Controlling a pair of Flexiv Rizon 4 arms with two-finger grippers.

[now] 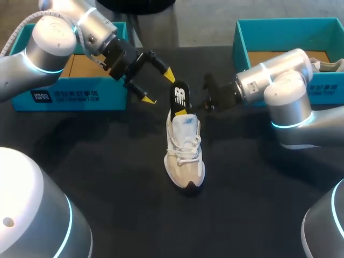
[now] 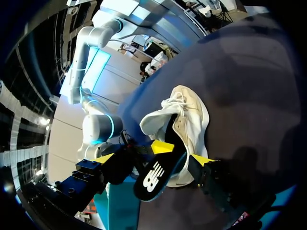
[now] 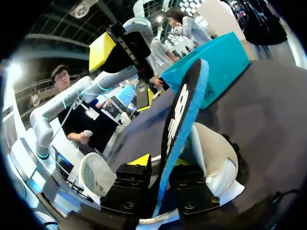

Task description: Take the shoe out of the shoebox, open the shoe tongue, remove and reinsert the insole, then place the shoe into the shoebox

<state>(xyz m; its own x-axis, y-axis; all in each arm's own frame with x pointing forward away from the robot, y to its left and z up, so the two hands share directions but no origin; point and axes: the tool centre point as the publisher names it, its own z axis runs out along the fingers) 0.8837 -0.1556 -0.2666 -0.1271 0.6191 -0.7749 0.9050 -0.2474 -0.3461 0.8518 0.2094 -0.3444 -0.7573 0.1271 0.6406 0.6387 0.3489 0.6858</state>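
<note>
The white sneaker (image 1: 184, 161) lay on the black counter (image 1: 107, 161) between the two arms, outside any box. Its black insole (image 1: 180, 97) stood half inserted, with the toe end sunk in the collar and the logo end raised clear of the shoe. The right gripper (image 3: 160, 162) was seen with its fingers close together, clamped on the insole's edge just above the collar. The left gripper (image 1: 158, 86) was held with its fingers wide apart, one on either side of the logo end, apparently touching nothing.

The step in hand was judged to be the reinserting of the insole. It would be done best if the push were kept along the insole's own slant, down and forward into the shoe and not sideways, so that the foam was not creased against the collar. Nothing was holding the sneaker down, and so light a shoe could be pushed along with the insole. A slow push was called for, or the left fingers could be brought down on the heel to pin it. The laces (image 1: 184, 148) appeared slack, which should have eased the toe end's way in.
</note>
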